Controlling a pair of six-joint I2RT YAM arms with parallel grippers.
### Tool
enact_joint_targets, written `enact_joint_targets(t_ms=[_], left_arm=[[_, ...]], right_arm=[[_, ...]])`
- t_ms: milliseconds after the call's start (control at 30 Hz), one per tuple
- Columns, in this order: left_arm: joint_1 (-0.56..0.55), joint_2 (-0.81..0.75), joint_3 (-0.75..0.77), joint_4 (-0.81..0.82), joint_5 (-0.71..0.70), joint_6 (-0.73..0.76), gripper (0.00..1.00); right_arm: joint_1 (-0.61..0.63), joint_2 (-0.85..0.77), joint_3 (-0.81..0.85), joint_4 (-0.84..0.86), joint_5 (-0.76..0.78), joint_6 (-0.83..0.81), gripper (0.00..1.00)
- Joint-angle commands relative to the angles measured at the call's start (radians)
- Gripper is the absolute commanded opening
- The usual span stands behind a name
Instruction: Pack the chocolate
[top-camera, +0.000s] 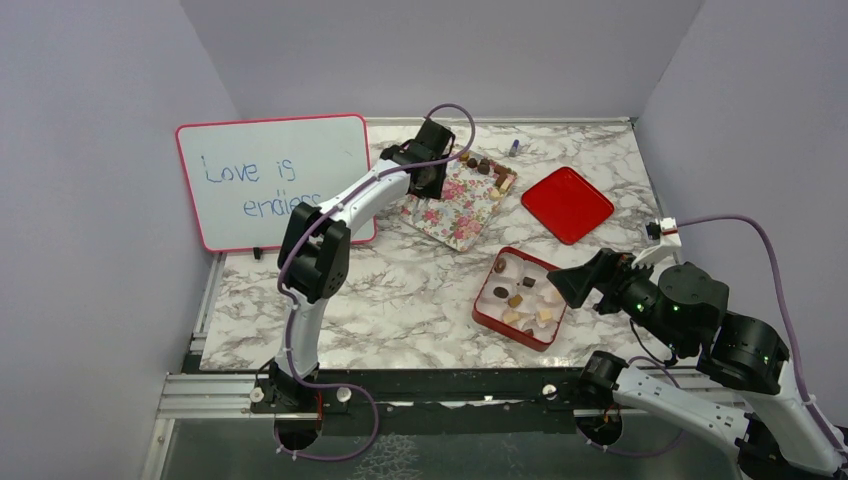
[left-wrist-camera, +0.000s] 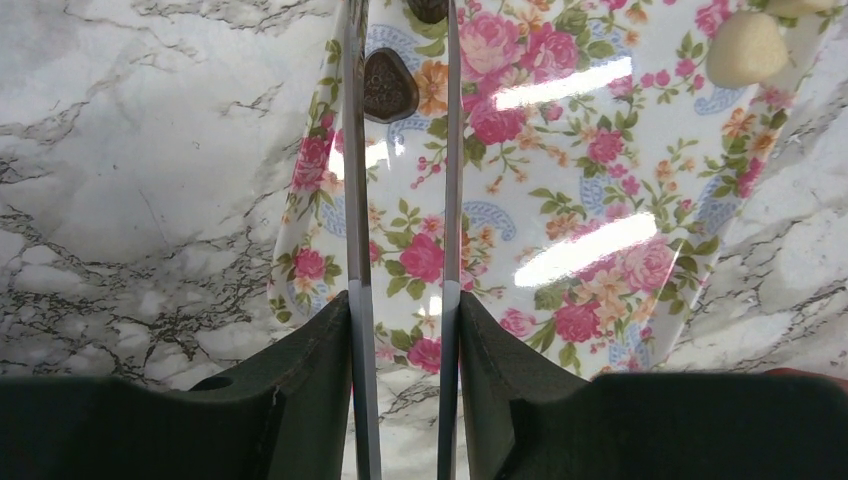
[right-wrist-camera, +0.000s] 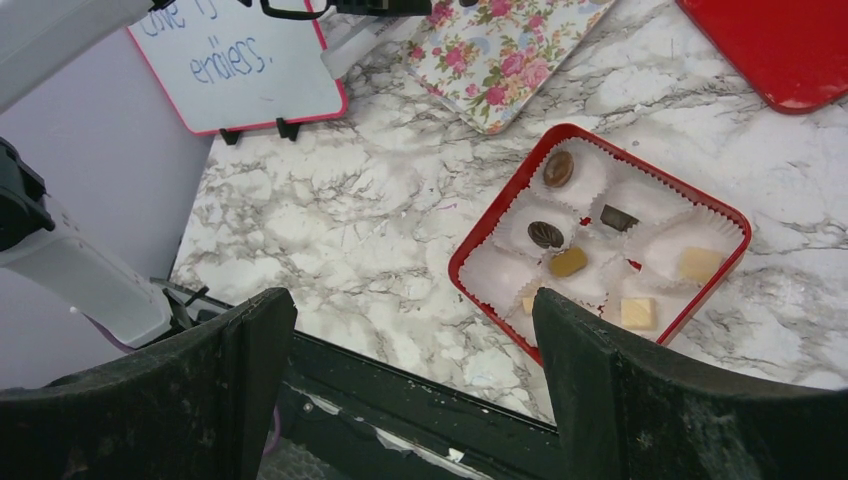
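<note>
The chocolate is split between two places. Several pieces lie on the far end of the floral tray (top-camera: 450, 215), among them a dark one (left-wrist-camera: 390, 85) and a cream one (left-wrist-camera: 745, 48). Several more sit in white paper cups in the red box (top-camera: 478, 310), such as a dark one (right-wrist-camera: 545, 234) and a cream block (right-wrist-camera: 637, 312). My left gripper (top-camera: 430, 165) hangs over the tray, its thin fingers (left-wrist-camera: 402, 40) slightly apart with the dark piece lying between them. My right gripper (right-wrist-camera: 410, 300) is wide open and empty, right of the box (right-wrist-camera: 500, 225).
A red lid (top-camera: 567, 204) lies behind the box. A whiteboard (top-camera: 270, 180) leans at the left wall. A small blue-capped object (top-camera: 514, 147) lies near the back wall. The table's near edge and black rail (right-wrist-camera: 420, 390) are under my right gripper.
</note>
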Motion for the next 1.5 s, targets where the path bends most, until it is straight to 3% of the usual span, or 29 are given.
enact_joint_targets(t_ms=[0, 533, 967, 1467], left_arm=[[0.011, 0.022, -0.007, 0.033, 0.039, 0.018, 0.4], [0.003, 0.02, -0.037, 0.046, 0.12, 0.017, 0.38], [-0.002, 0.034, -0.018, 0.042, 0.087, 0.028, 0.25], [-0.039, -0.054, -0.08, 0.01, 0.124, 0.005, 0.18]], right_arm=[[0.008, 0.0, 0.014, 0.024, 0.018, -0.016, 0.95], [0.008, -0.01, -0.006, 0.021, 0.033, -0.008, 0.95], [0.008, -0.02, 0.001, 0.01, 0.029, 0.006, 0.95], [0.008, -0.028, -0.017, 0.022, 0.012, 0.01, 0.95]])
